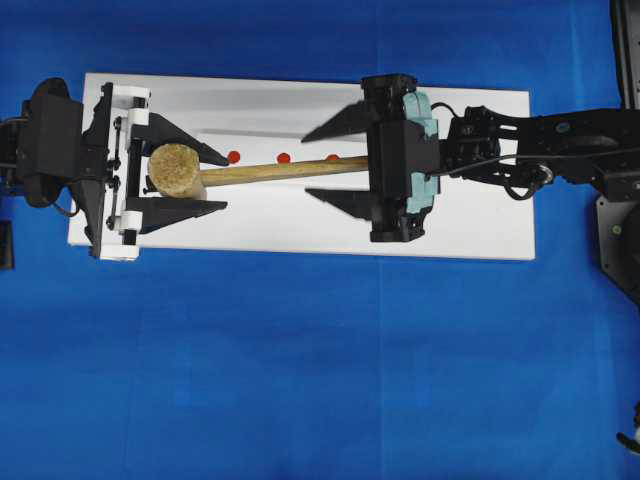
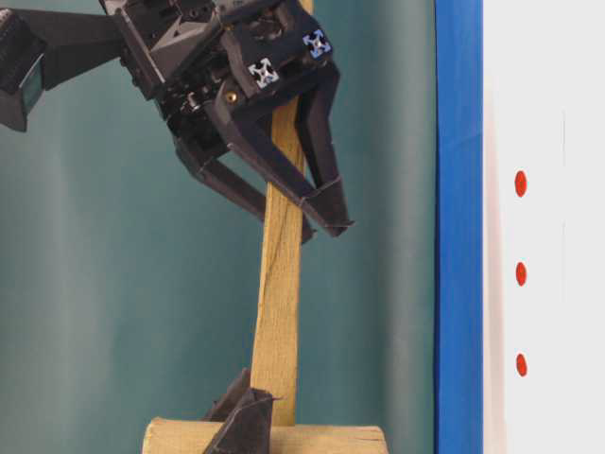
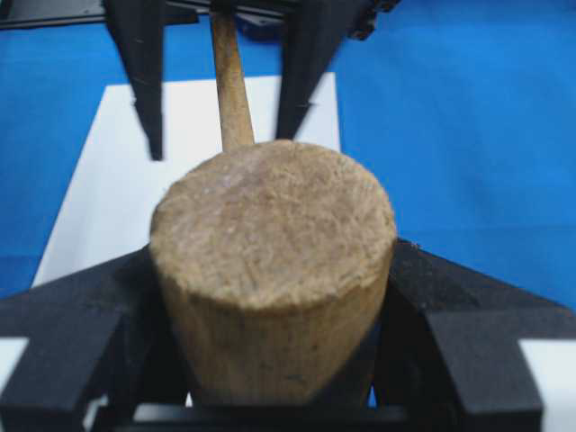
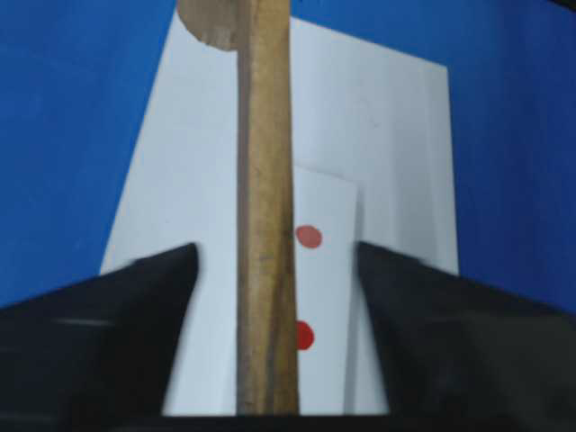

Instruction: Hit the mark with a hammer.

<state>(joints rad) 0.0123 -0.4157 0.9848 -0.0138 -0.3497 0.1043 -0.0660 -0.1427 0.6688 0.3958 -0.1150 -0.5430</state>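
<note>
Hammer head (image 3: 273,279): seen nearest the lens in the left wrist view, its round end face turned toward the camera; it is clamped between the two black fingers of the left gripper (image 1: 178,181), one finger pressed against each side.
Left gripper: closed on the hammer head and held above the left end of the white board (image 1: 480,215); the board's short left edge is seen just behind its white bracket, with blue cloth (image 1: 300,380) beyond.
Hammer (image 1: 255,172): held level over the board, the head inside the left gripper and the thin flat handle (image 1: 285,171) running rightward into the span of the right gripper (image 1: 340,162).
Red marks (image 1: 283,158): three dots are seen in a row on the board, just beside the handle on its far side, between the two grippers; the rightmost is partly covered by the handle.
Right gripper: its fingers are seen apart, one on each side of the handle, with a clear gap on both sides in the right wrist view; no contact with the wood is seen.
Open room: bare board is left on the near side of the handle and to the right of the right gripper, up to the board's right edge; wide blue cloth surrounds all four edges.
</note>
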